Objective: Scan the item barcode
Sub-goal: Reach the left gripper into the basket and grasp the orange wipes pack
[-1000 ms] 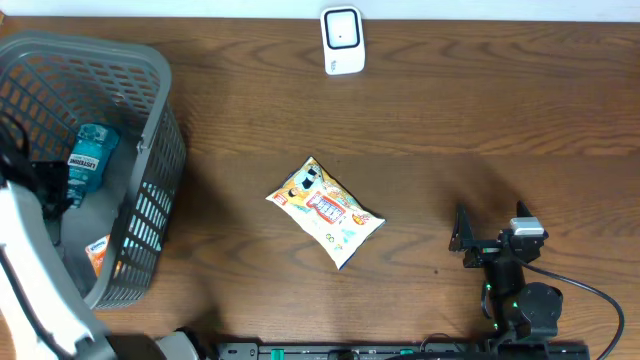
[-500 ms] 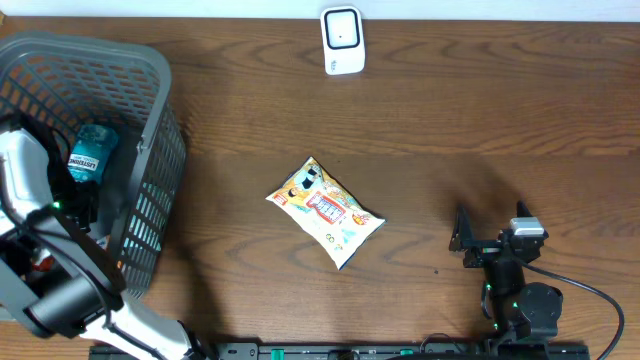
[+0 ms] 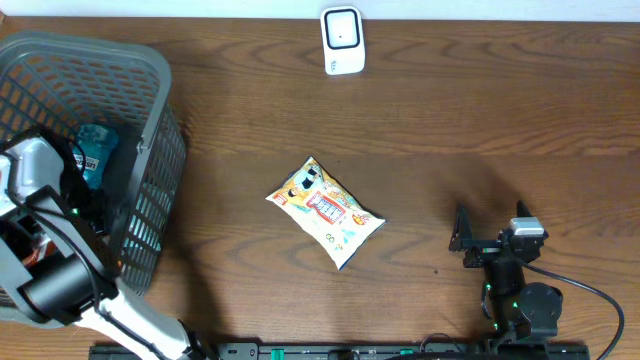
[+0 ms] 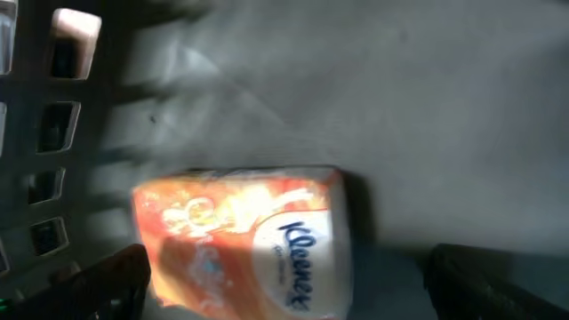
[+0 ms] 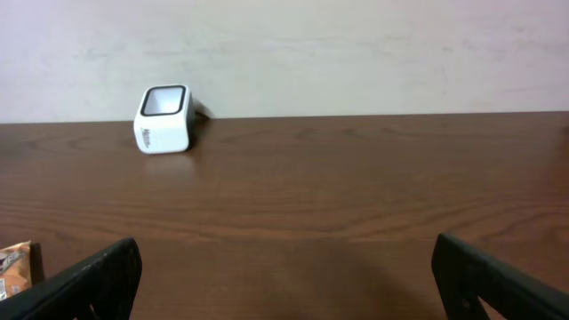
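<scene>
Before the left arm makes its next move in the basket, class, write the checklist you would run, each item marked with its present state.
1. Left fingers open: ok.
2. Kleenex pack lies between them: ok.
3. Pack gripped: not ok, fingers stand wide.
4. Pack's barcode located: cannot tell.
5. Scanner standing clear on the table: ok.
6. Right fingers open, empty, away from the basket: ok.

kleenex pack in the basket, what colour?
Orange, with a white panel and blue lettering. The Kleenex pack shows best in the left wrist view.
</scene>
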Tool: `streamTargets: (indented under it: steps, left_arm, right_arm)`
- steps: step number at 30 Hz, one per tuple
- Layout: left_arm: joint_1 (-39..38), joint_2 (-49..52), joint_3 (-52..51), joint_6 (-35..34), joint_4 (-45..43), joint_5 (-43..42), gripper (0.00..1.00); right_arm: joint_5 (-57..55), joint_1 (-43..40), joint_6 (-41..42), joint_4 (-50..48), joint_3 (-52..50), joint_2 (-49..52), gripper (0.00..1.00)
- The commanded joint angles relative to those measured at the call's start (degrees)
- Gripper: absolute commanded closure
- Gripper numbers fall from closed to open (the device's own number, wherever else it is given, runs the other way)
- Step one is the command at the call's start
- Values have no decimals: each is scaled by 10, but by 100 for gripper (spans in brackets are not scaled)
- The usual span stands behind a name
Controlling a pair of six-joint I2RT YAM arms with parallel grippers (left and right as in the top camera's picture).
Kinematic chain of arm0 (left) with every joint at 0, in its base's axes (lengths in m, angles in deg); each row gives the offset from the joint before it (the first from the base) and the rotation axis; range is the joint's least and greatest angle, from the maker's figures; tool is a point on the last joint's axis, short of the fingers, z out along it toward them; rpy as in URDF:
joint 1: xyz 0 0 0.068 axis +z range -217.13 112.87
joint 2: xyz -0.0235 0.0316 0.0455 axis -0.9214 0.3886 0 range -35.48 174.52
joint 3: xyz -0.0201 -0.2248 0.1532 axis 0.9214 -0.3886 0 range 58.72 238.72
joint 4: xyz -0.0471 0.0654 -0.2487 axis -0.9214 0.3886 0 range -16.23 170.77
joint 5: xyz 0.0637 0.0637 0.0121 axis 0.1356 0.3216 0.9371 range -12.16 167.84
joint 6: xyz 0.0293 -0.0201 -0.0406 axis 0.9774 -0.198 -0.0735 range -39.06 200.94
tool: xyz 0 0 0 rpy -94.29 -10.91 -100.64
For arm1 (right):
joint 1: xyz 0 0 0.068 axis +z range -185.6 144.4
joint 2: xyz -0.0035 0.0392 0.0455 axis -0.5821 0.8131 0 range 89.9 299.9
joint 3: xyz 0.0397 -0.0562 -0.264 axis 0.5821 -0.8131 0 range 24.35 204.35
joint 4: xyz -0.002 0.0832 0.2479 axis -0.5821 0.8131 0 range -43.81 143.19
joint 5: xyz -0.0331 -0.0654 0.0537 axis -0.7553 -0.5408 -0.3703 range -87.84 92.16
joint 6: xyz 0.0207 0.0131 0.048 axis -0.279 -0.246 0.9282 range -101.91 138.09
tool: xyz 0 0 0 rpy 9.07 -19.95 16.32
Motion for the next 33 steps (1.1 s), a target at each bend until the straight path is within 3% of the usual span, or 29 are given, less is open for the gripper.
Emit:
streamTargets:
  steps: [1, 3, 4, 5, 6, 11, 19, 27, 33]
  left_arm:
    - [10, 19, -58, -10, -53, 14, 10]
    - [13, 19, -80, -9, -74, 17, 56]
    - [14, 19, -87, -9, -78, 19, 66]
    - [16, 19, -98, -10, -81, 18, 89]
    - [17, 19, -103, -10, -82, 18, 92]
    - [17, 14, -108, 14, -76, 5, 92]
    - [17, -93, -53, 146, -75, -81, 93]
    - [17, -339, 10, 173, -93, -101, 93]
    - [0, -537, 17, 134, -164, -231, 93]
  right_arm:
    - [0, -3, -1, 2, -1, -1, 1]
    - [0, -3, -1, 2, -1, -1, 1]
    - [0, -3, -1, 2, -1, -1, 1]
    - [0, -3, -1, 2, -1, -1, 1]
    - [0, -3, -1, 2, -1, -1, 1]
    - [0, -3, -1, 2, -1, -1, 1]
    - [0, -3, -1, 2, -1, -1, 1]
    - [0, -3, -1, 2, -1, -1, 1]
    - [0, -3, -1, 2, -1, -1, 1]
